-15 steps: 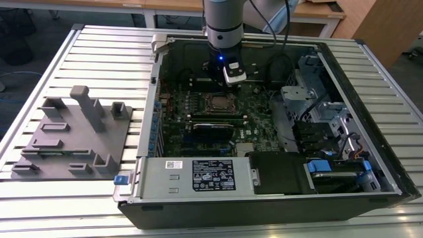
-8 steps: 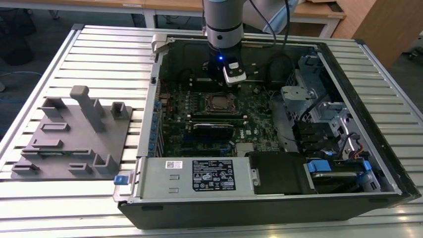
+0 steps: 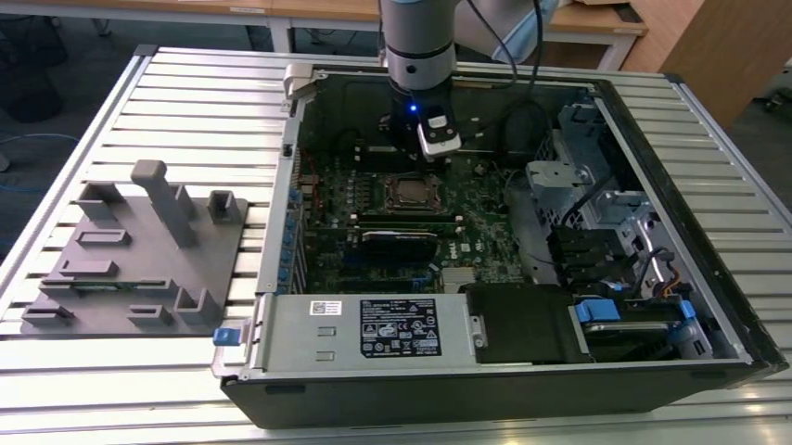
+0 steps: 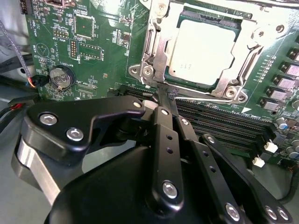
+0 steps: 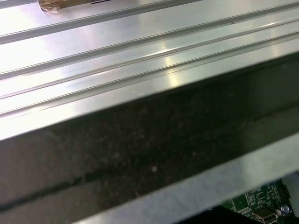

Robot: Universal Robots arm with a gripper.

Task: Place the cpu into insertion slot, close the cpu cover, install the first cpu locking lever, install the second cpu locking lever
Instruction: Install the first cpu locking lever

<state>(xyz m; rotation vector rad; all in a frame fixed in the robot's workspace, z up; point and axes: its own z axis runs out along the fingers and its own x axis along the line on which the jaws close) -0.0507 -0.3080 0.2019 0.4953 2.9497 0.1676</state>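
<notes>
The cpu [image 4: 203, 49] lies flat in the insertion slot [image 3: 407, 193], near the middle of the green board [image 4: 117, 56] inside the open computer case [image 3: 495, 399]. The case rests on the slatted metal tabletop [image 3: 185, 102]. In the second wrist view the cpu cover [image 4: 160, 49] is down over the chip, its silvery frame ringing the pale top.

The tool [image 4: 164, 95] hangs right at the cover's edge, on the side facing the long black memory slots [image 4: 219, 123]. Its black fingers [image 4: 161, 126] are drawn together at the tips. Whether the end of one of the locking levers [image 4: 246, 60] is nipped between them I cannot tell from this angle.

The chip is likely light and stiff, with a slick metal lid and delicate contacts beneath, so it wants holding by its edges (never squeezed across the top). The cover looks like thin springy steel, best pushed at its free edge. The locking levers are probably stiff wire that pushes back, best taken at their hooked ends.

As for writing, the board carries tiny white markings, and glare washes out the chip's top. A black label [image 3: 399, 327] and a small white sticker [image 3: 325, 308] sit on the silver power supply box [image 3: 297, 343] at the near side of the case. The grey tray [image 3: 136, 250] at the exterior view's left is plain.
</notes>
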